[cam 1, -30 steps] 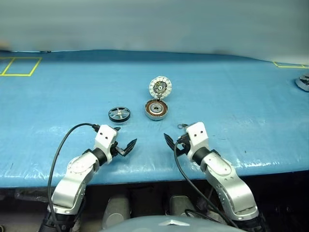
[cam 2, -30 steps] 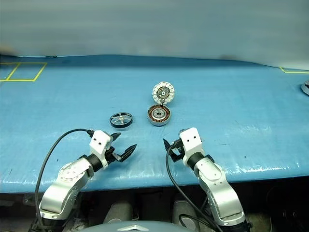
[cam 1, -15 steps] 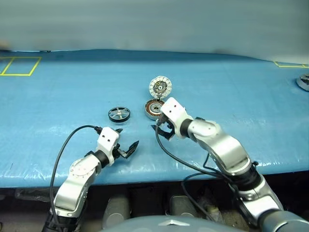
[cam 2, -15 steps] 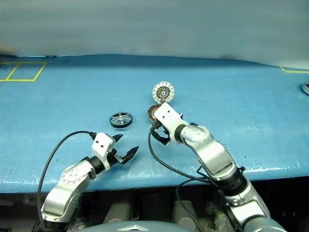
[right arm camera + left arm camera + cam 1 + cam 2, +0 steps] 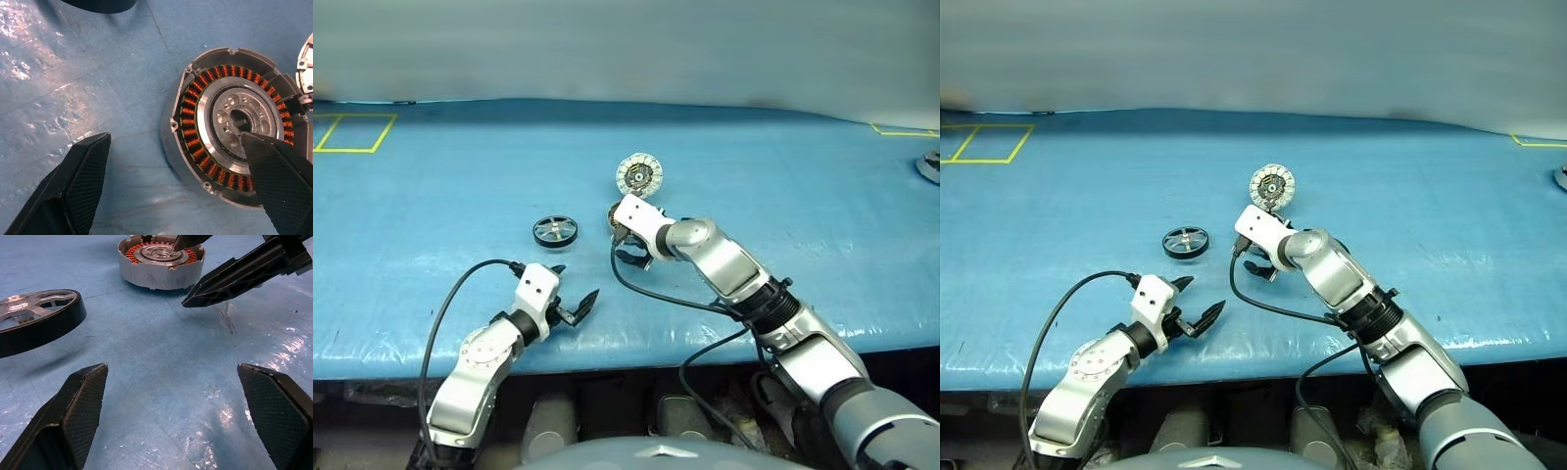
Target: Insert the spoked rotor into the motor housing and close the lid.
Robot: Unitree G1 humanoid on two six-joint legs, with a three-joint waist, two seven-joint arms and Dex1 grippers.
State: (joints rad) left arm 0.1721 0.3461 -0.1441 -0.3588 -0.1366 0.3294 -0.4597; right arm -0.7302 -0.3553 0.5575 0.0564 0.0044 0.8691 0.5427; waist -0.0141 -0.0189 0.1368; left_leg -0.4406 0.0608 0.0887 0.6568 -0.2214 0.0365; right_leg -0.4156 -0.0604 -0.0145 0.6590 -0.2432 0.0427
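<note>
Copper-wound motor housing (image 5: 230, 132) mouth-up | lid (image 5: 638, 176) upright | spoked rotor (image 5: 555, 231) flat | both tools, left (image 5: 570, 290) and right (image 5: 628, 247), released, empty

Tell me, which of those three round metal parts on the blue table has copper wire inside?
The motor housing, the short silver cup under the right gripper. The spoked rotor is a dark-rimmed wheel, and the lid shows pale silver segments.

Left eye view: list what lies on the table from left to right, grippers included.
Rotor → left gripper → right gripper at the housing → lid, standing open behind the housing.
</note>
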